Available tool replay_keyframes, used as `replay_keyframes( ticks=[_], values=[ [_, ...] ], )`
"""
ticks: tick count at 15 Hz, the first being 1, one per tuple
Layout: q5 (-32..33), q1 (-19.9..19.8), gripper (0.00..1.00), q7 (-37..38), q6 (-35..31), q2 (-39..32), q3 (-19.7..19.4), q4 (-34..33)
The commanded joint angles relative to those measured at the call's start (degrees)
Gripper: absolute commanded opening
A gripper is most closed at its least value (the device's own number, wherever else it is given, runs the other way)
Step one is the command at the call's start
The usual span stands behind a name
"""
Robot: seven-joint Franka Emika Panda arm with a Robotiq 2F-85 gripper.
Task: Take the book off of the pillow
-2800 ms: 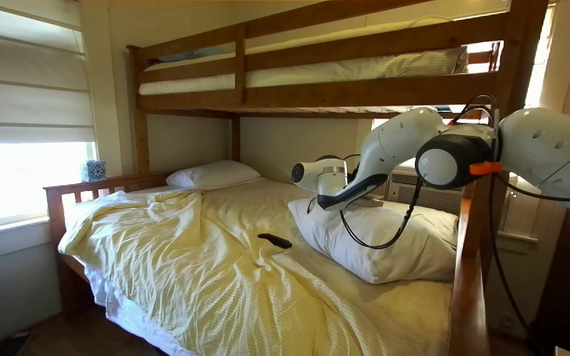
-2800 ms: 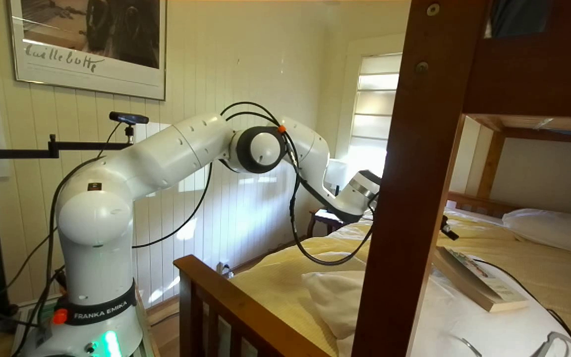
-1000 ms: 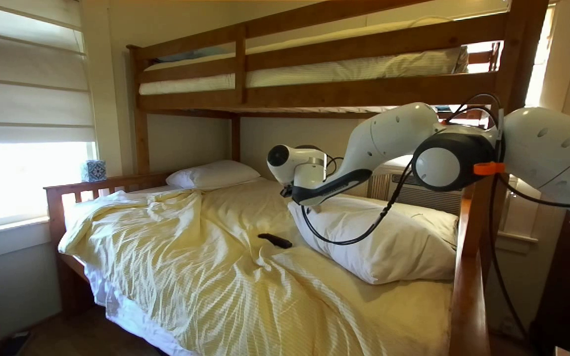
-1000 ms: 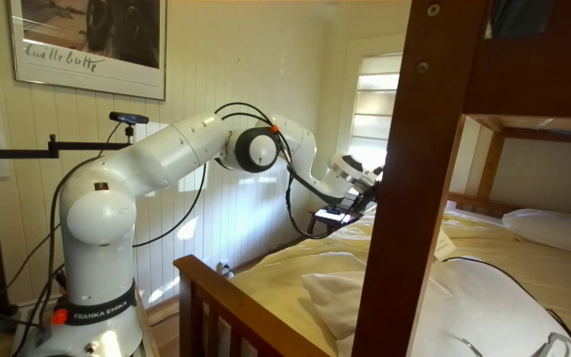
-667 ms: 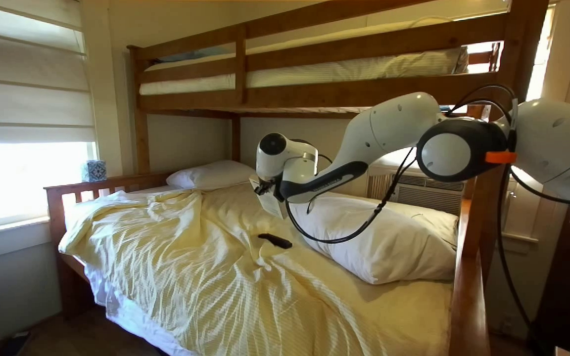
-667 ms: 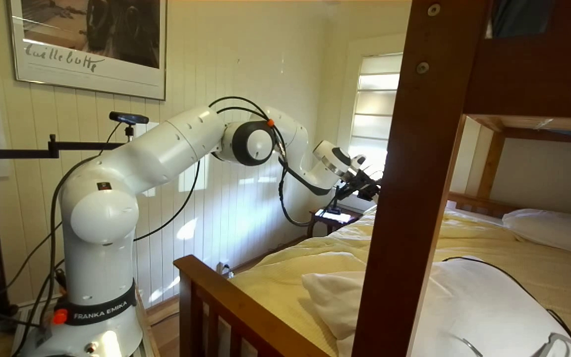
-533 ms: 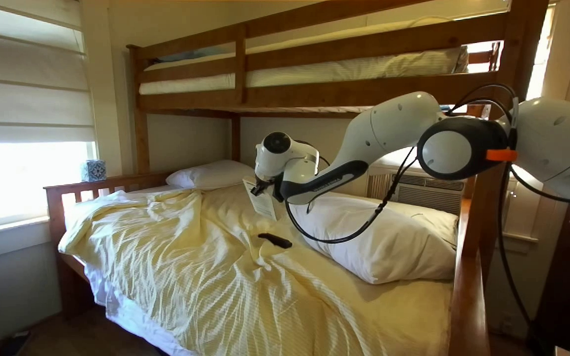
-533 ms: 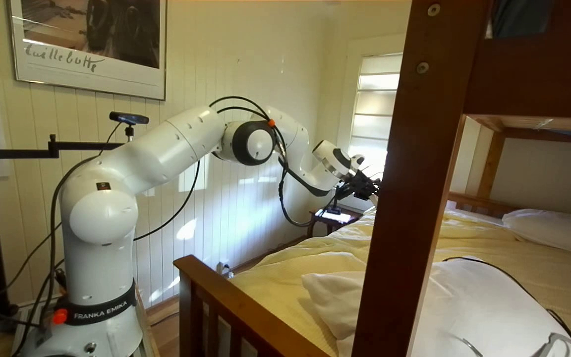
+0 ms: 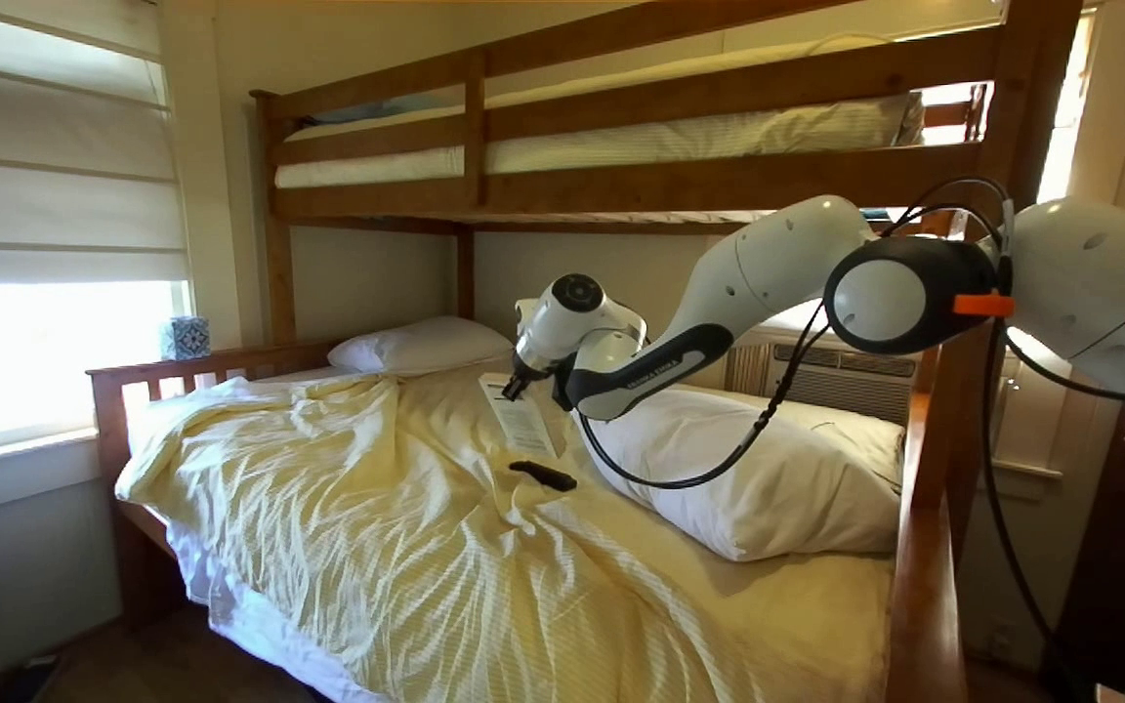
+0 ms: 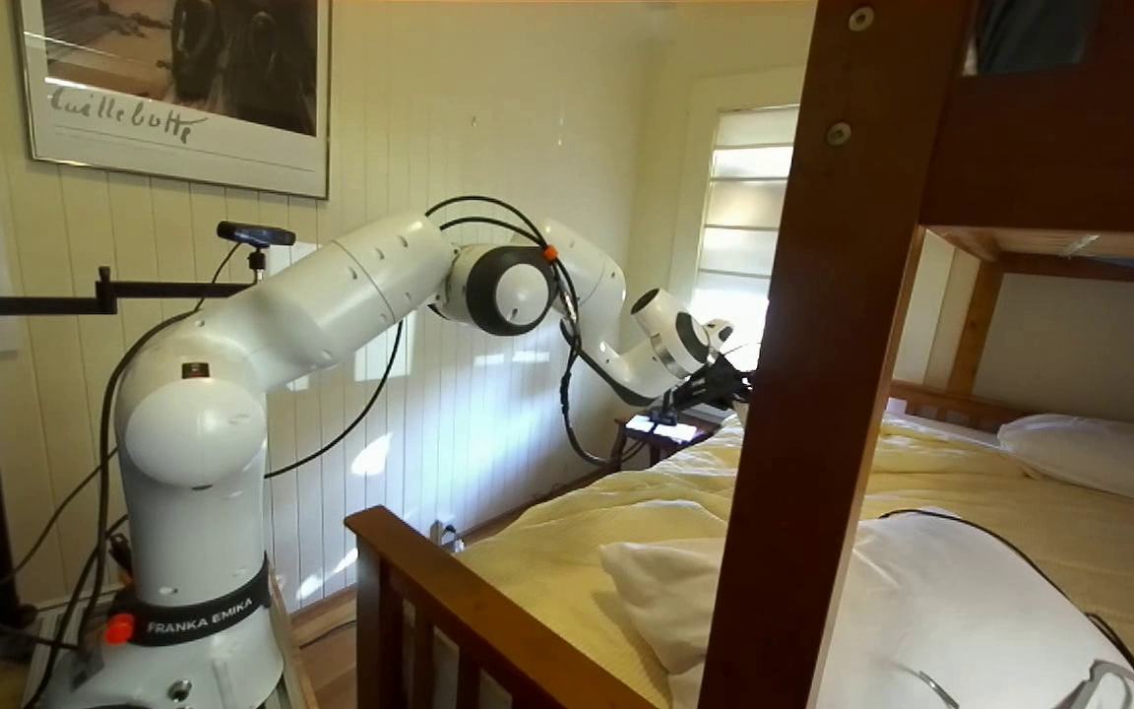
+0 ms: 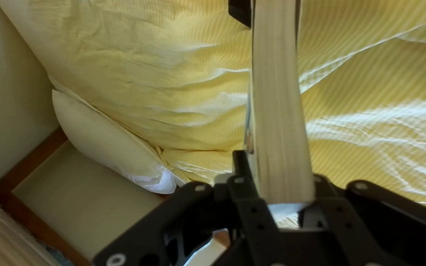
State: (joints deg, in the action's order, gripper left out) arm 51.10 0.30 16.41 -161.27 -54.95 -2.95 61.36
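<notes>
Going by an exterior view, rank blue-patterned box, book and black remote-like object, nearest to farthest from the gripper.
1. Book: held in the gripper.
2. Black remote-like object: below the book in frame.
3. Blue-patterned box: far left of frame.

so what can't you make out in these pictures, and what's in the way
Book, in an exterior view: its print is too small to read.
Most of the book, in an exterior view: hidden by the bedpost.
Part of the pillow, same view: hidden by the bedpost, cut off by the bottom edge.
The book's far end, wrist view: cut off by the top edge.
Black object, wrist view: likewise.
</notes>
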Motion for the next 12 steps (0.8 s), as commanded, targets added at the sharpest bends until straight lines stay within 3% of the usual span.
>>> replay_keyframes(
  ticks=[1,3,4,8,9,12],
  values=[
    [-5.7,1.2,0.06,-4.8,-1.1,-0.5,-0.9,0.2],
    [-11.2,0.2,0.06,-13.6,0.1,-2.7,3.4,-1.5],
    [-10.5,-1.8,0.06,-17.2,2.4,-4.3,8.6,-3.6],
    [-15.3,-2.0,0.06,-31.5,12.7,-12.0,17.3,-12.6],
    [-21.3,1.0,0.06,-35.8,14.9,-13.2,13.8,-14.7],
    [-29.2,2.8,0.06,-45.0,22.0,-17.4,13.4,-21.6]
  ],
)
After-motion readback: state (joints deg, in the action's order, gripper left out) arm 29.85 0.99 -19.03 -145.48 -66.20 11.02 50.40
